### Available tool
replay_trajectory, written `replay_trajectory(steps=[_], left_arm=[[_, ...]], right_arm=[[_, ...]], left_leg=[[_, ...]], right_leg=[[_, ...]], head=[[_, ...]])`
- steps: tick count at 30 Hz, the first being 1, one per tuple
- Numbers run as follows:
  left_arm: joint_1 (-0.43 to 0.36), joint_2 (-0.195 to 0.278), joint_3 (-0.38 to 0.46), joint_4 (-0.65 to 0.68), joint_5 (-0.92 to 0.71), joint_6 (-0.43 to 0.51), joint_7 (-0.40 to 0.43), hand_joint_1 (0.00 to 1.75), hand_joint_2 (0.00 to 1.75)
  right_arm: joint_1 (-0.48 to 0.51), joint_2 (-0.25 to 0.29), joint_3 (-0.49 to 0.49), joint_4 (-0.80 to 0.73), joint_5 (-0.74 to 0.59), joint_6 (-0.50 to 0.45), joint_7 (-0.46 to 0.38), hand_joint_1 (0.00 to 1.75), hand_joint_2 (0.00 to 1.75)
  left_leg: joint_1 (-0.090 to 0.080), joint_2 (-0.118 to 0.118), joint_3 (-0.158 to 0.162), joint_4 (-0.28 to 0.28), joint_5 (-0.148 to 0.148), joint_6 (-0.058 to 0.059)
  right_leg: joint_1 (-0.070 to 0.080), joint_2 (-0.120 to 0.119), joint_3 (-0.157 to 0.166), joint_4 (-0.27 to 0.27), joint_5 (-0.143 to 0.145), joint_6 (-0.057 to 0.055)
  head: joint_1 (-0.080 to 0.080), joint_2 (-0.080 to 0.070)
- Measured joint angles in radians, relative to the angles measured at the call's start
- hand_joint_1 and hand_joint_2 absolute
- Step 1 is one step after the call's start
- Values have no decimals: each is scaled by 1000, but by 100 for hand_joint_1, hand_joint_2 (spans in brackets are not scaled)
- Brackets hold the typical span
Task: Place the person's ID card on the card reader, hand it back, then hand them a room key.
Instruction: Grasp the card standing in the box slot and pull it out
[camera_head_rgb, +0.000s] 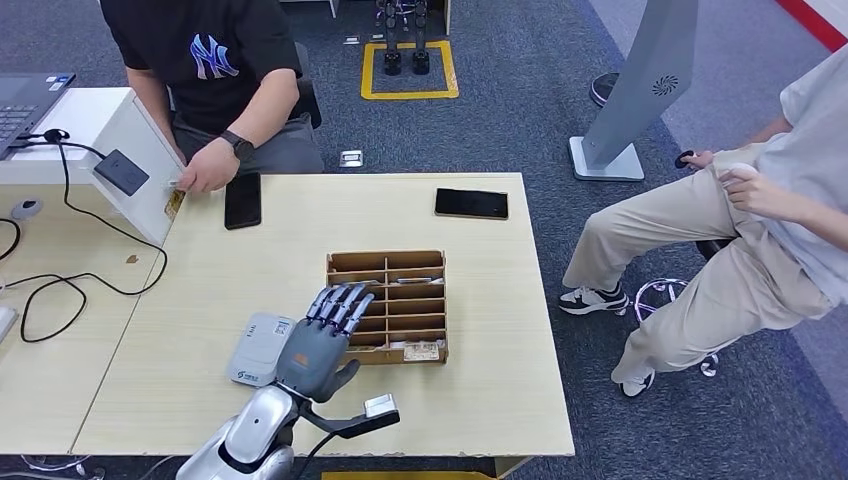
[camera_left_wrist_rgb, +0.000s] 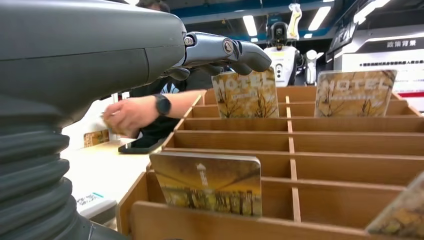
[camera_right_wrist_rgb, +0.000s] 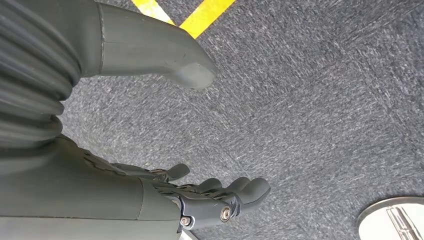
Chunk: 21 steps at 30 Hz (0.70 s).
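The robot's left hand (camera_head_rgb: 322, 340) hovered over the pale wooden table (camera_head_rgb: 480, 400) near its front edge, palm down, fingers stretched out close together and grasping nothing. Its fingertips (camera_head_rgb: 340, 297) reached over the left side of the brown cardboard rack of small compartments (camera_head_rgb: 388, 305), which stood near the middle of the table. Just beside the hand, on its left, lay the white rounded card reader (camera_head_rgb: 258, 348), apart from the rack. In the left wrist view, room key cards printed with a yellow hotel picture (camera_left_wrist_rgb: 246, 95) stood upright in the rack's compartments, one under the extended fingers (camera_left_wrist_rgb: 235, 50).

At the table's far left corner a person in a black T-shirt (camera_head_rgb: 200, 50) rested a hand (camera_head_rgb: 208, 168) at the edge, beside a black phone (camera_head_rgb: 242, 199); a small yellowish card (camera_head_rgb: 174, 204) sat by that hand, well apart from the robot's hand. Whether it was the ID card could not be told. Another black phone (camera_head_rgb: 471, 203) lay near the far right corner.

The right hand (camera_right_wrist_rgb: 150, 195) hung over grey carpet (camera_right_wrist_rgb: 325, 100), fingers loosely curled, released and holding nothing.
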Motion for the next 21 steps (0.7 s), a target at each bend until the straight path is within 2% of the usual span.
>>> replay_trajectory(steps=[11, 15, 21], left_arm=[[0, -9, 0, 30, 0, -3, 4, 3, 175], [0, -10, 0, 34, 14, -6, -1, 175, 175], [-1, -10, 0, 35, 69, -30, -31, 175, 175]], right_arm=[[1, 0, 0, -3, 0, 0, 1, 0, 175], [1, 0, 0, -3, 1, 0, 1, 0, 175], [2, 0, 0, -3, 2, 0, 2, 0, 175]], left_leg=[[0, 0, 0, 0, 0, 0], [0, 0, 0, 0, 0, 0], [0, 0, 0, 0, 0, 0]], right_leg=[[0, 0, 0, 0, 0, 0], [0, 0, 0, 0, 0, 0], [0, 0, 0, 0, 0, 0]], head=[[0, 0], [0, 0], [0, 0]])
